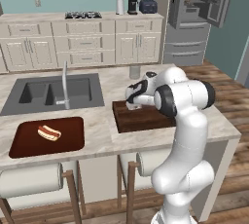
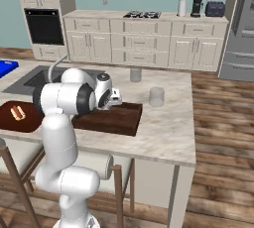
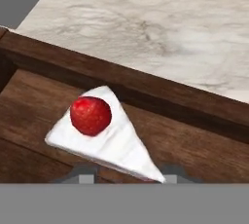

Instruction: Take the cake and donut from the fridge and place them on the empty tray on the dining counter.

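Now cake (image 3: 104, 138) inside tray (image 3: 146, 89), just above jaws.

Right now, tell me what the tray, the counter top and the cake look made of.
Tray: dark brown wood, matte, visible grain lines. Dining counter top: beige stone, probably marble, with grey veining and a smooth finish. Cake: smooth white icing over the wedge, with a seeded red strawberry on top; the inside can't be seen.

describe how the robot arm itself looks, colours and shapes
The arm is glossy white, built of thick rounded tube segments with bulbous elbows. Dark grey to black rings and round caps mark the joints. The hand is white with dark patches. No loose cables or lettering can be made out. Its small dark jaws barely peek up in the hand view.
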Motion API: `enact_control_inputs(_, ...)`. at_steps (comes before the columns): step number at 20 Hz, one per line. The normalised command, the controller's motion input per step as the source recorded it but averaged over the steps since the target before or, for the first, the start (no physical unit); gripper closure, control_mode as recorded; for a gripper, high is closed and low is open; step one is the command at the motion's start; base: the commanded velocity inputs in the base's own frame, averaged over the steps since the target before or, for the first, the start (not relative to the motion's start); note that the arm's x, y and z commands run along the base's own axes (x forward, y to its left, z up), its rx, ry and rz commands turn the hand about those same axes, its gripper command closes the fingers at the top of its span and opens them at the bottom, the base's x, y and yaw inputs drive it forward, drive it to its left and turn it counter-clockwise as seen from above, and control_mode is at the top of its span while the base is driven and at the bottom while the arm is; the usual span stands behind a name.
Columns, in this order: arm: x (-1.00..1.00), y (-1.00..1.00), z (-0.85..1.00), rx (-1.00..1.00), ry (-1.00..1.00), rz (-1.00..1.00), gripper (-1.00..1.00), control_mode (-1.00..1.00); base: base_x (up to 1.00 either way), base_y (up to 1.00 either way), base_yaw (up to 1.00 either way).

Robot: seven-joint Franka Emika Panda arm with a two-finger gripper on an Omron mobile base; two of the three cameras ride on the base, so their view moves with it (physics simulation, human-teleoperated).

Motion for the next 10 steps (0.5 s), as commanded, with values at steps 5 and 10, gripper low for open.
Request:
enact_control_inputs(5,-0.38,0.0,0.0,0.0,0.05,0.0,-1.0,-1.0,0.0,0.0,0.0)
enact_control_inputs(10,-0.49,0.0,0.05,0.0,0.09,0.0,-1.0,-1.0,0.0,0.0,0.0)
